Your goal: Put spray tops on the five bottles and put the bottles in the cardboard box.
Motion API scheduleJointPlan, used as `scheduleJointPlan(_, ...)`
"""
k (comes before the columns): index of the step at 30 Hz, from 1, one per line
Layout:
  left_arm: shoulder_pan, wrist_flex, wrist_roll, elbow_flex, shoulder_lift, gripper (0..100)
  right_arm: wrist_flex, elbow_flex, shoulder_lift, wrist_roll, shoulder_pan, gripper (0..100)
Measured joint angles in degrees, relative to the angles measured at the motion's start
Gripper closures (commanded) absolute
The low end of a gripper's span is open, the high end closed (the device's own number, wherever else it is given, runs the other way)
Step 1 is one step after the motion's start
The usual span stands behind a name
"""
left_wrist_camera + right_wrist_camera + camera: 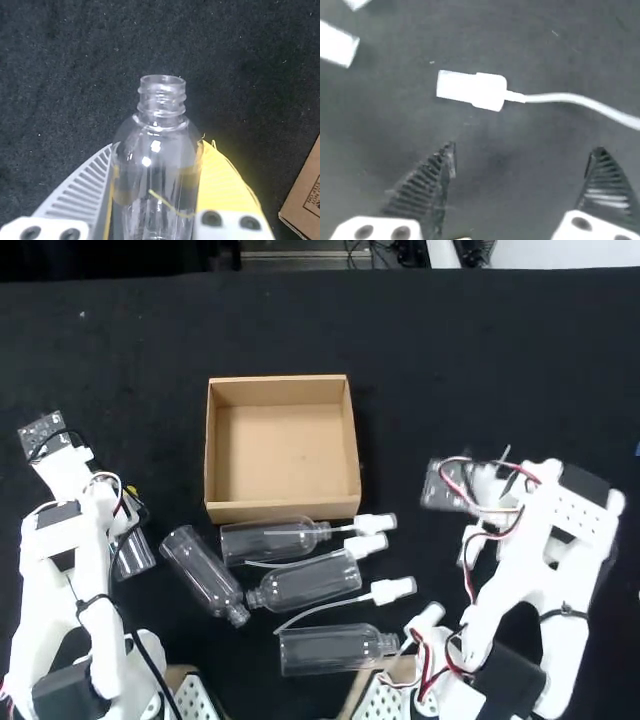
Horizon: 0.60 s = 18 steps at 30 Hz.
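Note:
My left gripper [125, 540] is shut on a clear, capless bottle [159, 150], whose open neck sticks out past the grey and yellow fingers [225, 185]. This bottle [131, 552] sits left of the cardboard box [281, 390]. Three more clear bottles [275, 540] [305, 583] [335, 648] and a fourth [205, 575] lie in front of the box. Several white spray tops with thin tubes lie among them, such as one [393, 590] to their right. My right gripper [522, 152] is open, just above one spray top [472, 90] lying on the table.
The box is open and holds nothing. Black cloth [480, 370] covers the table, with bare room behind and right of the box. Another spray top [425, 618] lies near the right arm's base [500, 680]. The box's corner [305, 195] shows beside the held bottle.

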Motion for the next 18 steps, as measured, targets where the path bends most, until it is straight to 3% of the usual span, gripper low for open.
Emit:
scheduleJointPlan(4, 0.0, 0.0, 0.0, 0.0, 0.0, 97, -5.2, 6.1, 0.0, 8.4, 0.0, 68.4)
scheduleJointPlan(13, 0.0, 0.0, 0.0, 0.0, 0.0, 97, -16.7, 16.3, 0.0, 10.5, -1.6, 68.9)
scheduleJointPlan(18, 0.0, 0.0, 0.0, 0.0, 0.0, 97, -18.3, 18.3, 0.0, 10.5, -1.6, 85.5)
